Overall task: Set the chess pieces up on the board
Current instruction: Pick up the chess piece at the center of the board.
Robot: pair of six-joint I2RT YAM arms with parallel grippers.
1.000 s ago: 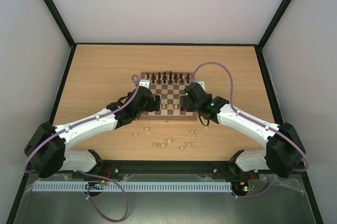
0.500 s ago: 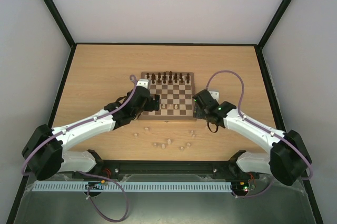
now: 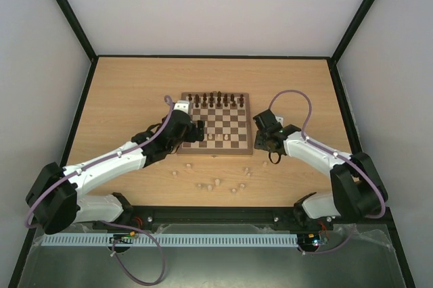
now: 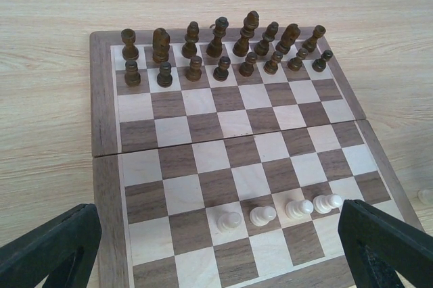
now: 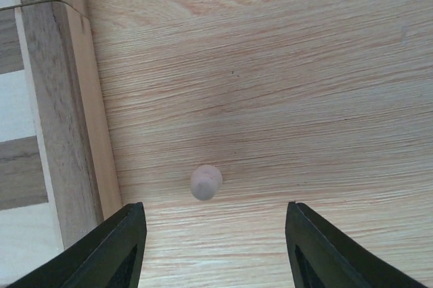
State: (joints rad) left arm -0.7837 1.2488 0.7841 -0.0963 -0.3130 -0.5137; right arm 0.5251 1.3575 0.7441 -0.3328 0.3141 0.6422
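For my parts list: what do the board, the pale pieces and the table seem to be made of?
Board: wood, matte, grain visible on its border. Pale pieces: smooth, probably light wood, possibly plastic. Table: wood or wood-look laminate, streaky grain.

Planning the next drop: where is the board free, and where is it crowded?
Free: middle rows between the dark pieces and the four pale pawns; the board's nearest row; squares left of those pawns. Crowded: the far two rows, and loose pale pieces on the table.

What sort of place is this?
Most likely a robot lab's test cell: a left arm and right arm bolted to a table, plain white walls around it, a chessboard as the exercise.
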